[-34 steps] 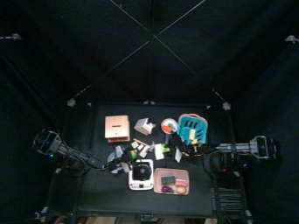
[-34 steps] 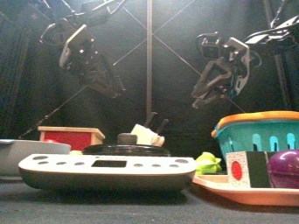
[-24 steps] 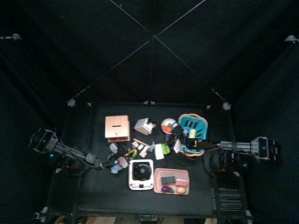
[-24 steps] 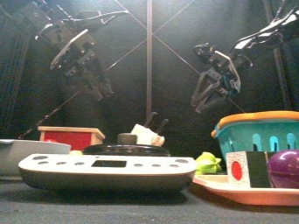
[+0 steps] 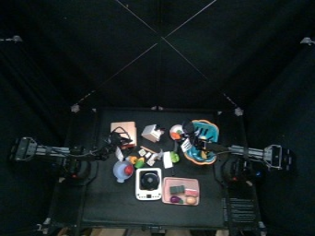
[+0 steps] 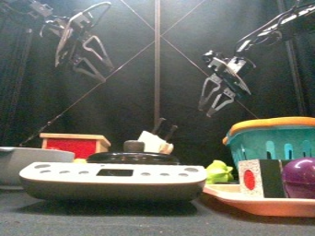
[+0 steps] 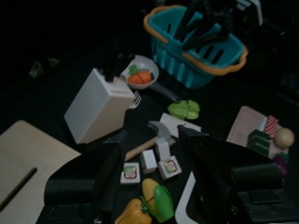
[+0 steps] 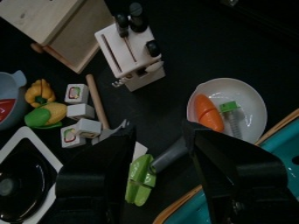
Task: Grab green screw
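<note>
The green pepper slice [image 8: 140, 179] is a small bright green piece lying on the black table beside a white plate [image 8: 242, 90]. It also shows as a green lump [image 6: 219, 171] low between the white scale and the pink tray, and from the other arm [image 7: 184, 108]. My right gripper [image 8: 163, 175] hangs open above it, and the piece lies between the jaws in the wrist view without touching them. In the front view the right gripper [image 6: 222, 92] is high over the table. My left gripper [image 6: 84, 51] is open and high at the left, holding nothing.
A teal basket [image 6: 277, 143] with an orange rim stands at the right. A pink tray [image 6: 234, 195] with a purple ball is in front of it. A white scale [image 6: 110, 180], a red wooden box [image 6: 74, 145], a white knife block [image 8: 131, 52] and sushi pieces [image 8: 79, 109] crowd the middle.
The right gripper moved farther back. The left arm stretched out flat and its gripper rose toward the upper left in the front view.
</note>
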### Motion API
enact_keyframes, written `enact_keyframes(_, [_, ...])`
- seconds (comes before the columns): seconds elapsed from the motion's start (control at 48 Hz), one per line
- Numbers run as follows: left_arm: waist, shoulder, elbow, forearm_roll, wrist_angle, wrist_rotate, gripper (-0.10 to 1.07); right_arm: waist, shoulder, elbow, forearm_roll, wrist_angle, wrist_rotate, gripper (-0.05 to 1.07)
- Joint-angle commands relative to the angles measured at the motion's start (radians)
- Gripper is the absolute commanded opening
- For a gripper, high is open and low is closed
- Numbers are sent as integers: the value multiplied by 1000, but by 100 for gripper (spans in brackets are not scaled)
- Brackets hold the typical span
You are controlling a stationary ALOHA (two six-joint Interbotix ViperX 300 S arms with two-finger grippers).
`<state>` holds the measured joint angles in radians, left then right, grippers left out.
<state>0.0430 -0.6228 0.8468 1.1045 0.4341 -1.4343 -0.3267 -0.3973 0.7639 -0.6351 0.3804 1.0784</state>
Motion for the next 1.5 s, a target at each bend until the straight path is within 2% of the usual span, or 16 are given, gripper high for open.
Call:
enact_keyframes(0.0, [95,-28,-23,-52,-89,124,86,-9,-9,-29,11,2,-2,83])
enact_keyframes(0.104, [160,-20,-46,-112,-120,287,86,-15,-3,-32,25,3,-2,83])
enact_keyframes(0.292, [212,31,-141,-253,-110,604,87,-35,15,-38,26,3,-2,82])
enact_keyframes(0.479, [288,138,-282,-480,40,931,87,-75,44,-51,14,-8,-5,83])
enact_keyframes(0.542, [325,187,-322,-572,81,1066,87,-86,55,-55,6,-14,-5,83])
enact_keyframes(0.604, [360,235,-344,-664,71,1187,87,-104,66,-63,-11,-14,-5,83])
enact_keyframes(0.646, [376,249,-348,-706,51,1232,87,-117,71,-67,-21,-9,-5,83])
enact_keyframes(0.708, [407,267,-337,-795,-31,1319,87,-138,74,-74,-32,-3,-5,82])
enact_keyframes(0.792, [437,270,-298,-873,-166,1384,86,-176,81,-84,-31,11,-6,83])
enact_keyframes(0.896, [462,255,-206,-936,-327,1436,86,-195,92,-109,-29,43,-8,83])
enact_keyframes(1.104, [459,230,-44,-965,-531,1443,86,-181,144,-173,-6,198,-57,83])
enact_keyframes(1.188, [431,198,17,-965,-604,1443,86,-170,170,-229,97,282,-172,82])
enact_keyframes(1.292, [400,160,74,-966,-706,1440,86,-176,190,-307,273,357,-380,82])
enact_keyframes(1.396, [385,123,124,-968,-788,1440,86,-216,212,-344,428,367,-563,82])
enact_keyframes(1.479, [379,109,153,-968,-807,1442,86,-244,239,-339,526,356,-678,82])
